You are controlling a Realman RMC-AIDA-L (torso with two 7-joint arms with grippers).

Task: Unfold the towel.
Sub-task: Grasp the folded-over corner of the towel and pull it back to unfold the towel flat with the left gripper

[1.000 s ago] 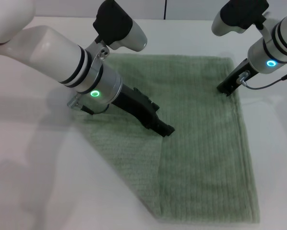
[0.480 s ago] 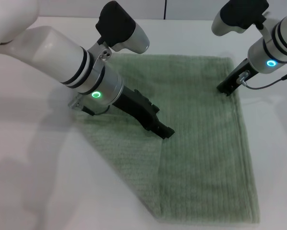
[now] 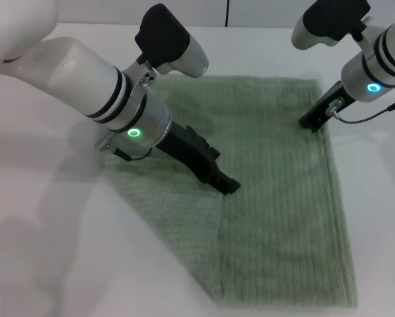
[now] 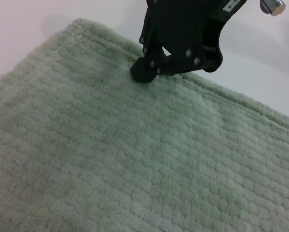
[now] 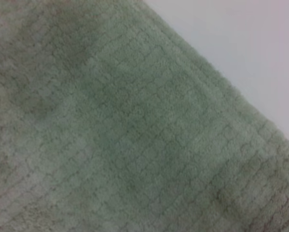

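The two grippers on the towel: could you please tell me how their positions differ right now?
The left gripper rests near the towel's middle, at the edge of the folded-over flap, while the right gripper sits at the towel's far right edge. The left arm reaches low and long across the cloth; the right comes in steeper from the table's side. Both tips touch the towel.

One towel [image 3: 277, 198], one table [image 3: 45, 218], and two hands: left hand [image 3: 227, 185], right hand [image 3: 308, 123].

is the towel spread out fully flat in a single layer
No, in the head view a corner flap of the towel is folded diagonally over the rest.
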